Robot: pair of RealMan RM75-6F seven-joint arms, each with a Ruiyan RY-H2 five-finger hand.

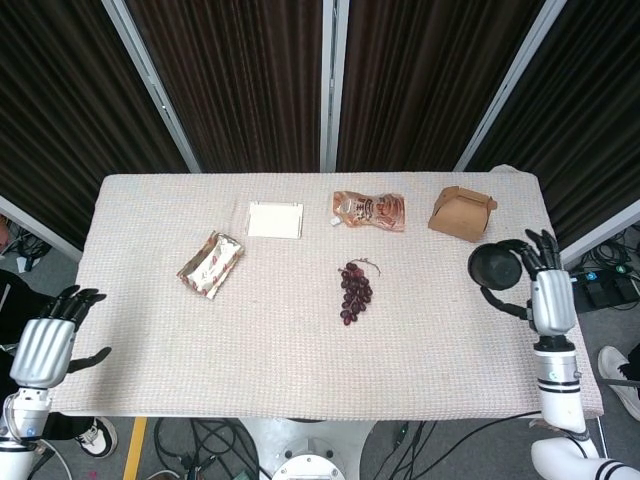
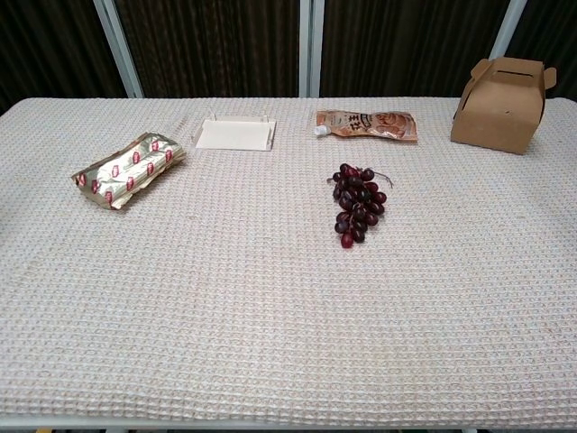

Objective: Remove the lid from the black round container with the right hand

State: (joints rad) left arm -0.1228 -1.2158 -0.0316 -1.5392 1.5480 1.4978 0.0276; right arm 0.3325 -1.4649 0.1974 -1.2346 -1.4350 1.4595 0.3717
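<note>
While the right hand point(image 1: 553, 297) grips the black lid point(image 1: 496, 267) with curled fingers point(image 1: 503, 298), it should hold firmly, level, clear of the cardboard box point(image 1: 462, 213); the left hand point(image 1: 45, 345) hangs open.

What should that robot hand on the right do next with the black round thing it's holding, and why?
Probably lower it onto the table. The right robot hand grips the black round thing near the right edge, by the cardboard box; I can't tell lid from container.

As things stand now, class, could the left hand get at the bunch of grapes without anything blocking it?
Probably yes. The left hand hovers open off the table's near-left edge, and bare cloth lies between it and the grapes; the foil packet sits further back.
</note>
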